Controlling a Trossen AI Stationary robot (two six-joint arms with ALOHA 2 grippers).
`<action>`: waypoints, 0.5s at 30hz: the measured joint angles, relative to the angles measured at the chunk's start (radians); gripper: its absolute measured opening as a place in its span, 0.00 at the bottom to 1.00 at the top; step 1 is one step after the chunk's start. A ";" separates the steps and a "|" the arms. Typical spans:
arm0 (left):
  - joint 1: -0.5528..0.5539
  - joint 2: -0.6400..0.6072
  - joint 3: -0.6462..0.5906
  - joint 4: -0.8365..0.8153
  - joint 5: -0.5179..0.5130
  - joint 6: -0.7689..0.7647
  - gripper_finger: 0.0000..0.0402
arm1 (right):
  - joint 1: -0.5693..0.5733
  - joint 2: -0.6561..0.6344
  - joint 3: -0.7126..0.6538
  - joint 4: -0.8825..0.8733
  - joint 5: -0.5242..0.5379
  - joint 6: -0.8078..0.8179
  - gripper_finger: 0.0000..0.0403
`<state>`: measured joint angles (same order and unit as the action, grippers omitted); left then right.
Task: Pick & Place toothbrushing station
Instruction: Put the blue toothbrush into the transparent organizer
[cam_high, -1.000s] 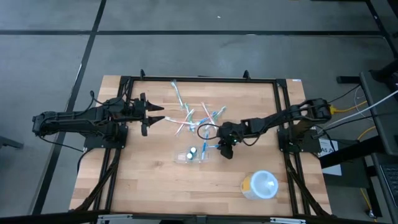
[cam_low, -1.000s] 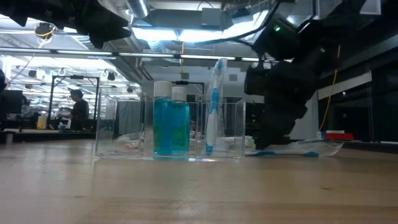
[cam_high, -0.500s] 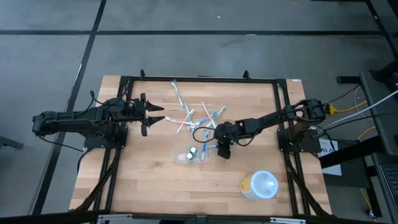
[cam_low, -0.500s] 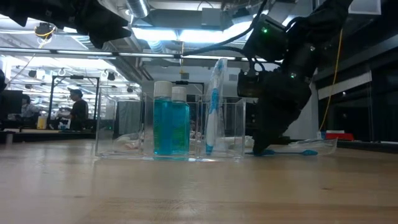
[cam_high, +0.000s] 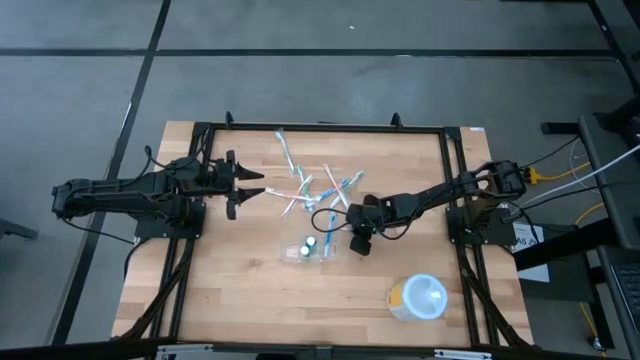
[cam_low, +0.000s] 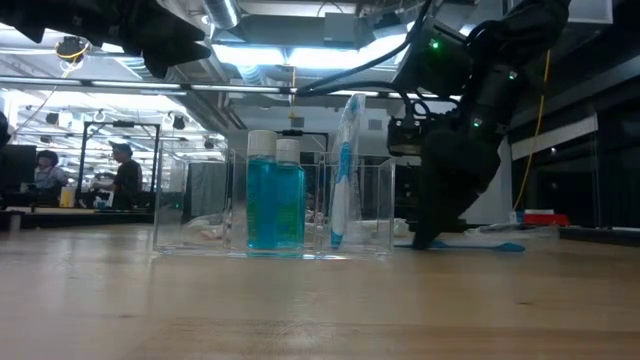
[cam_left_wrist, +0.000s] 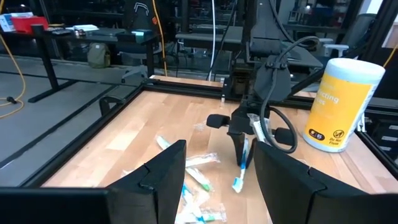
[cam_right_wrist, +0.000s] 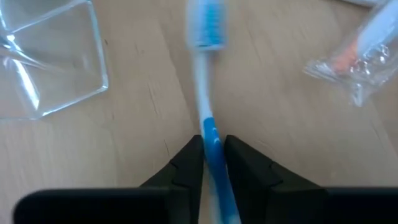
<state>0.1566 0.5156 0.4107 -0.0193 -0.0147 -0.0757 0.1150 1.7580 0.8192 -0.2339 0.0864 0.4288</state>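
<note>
I read the toothbrushing station (cam_high: 312, 249) as light, stiff and slick: thin clear plastic walls, likely to skate on the wooden surface (cam_high: 250, 300) if nudged, so I would pinch an upright wall near an end rather than squeeze across it. It stands near the middle of the surface, its long axis running left to right in the high view, open side up, holding two blue bottles (cam_low: 275, 195) and a wrapped brush. My right hand (cam_right_wrist: 210, 152) is just beside its right end, fingers clamped on a blue toothbrush (cam_right_wrist: 205, 93). My left hand (cam_high: 250, 186) waits well apart at the left, fingers spread.
</note>
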 joint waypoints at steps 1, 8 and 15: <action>0.000 0.000 0.000 0.000 0.001 0.000 0.46 | 0.000 -0.001 0.000 -0.005 0.000 0.003 0.17; 0.000 0.000 0.000 0.000 0.002 0.000 0.46 | 0.000 -0.003 0.001 -0.022 -0.005 -0.009 0.04; 0.000 0.000 0.000 0.000 0.002 0.000 0.46 | 0.006 -0.004 0.002 -0.027 -0.007 -0.018 0.04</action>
<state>0.1566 0.5156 0.4107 -0.0195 -0.0128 -0.0758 0.1207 1.7542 0.8207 -0.2613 0.0791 0.4110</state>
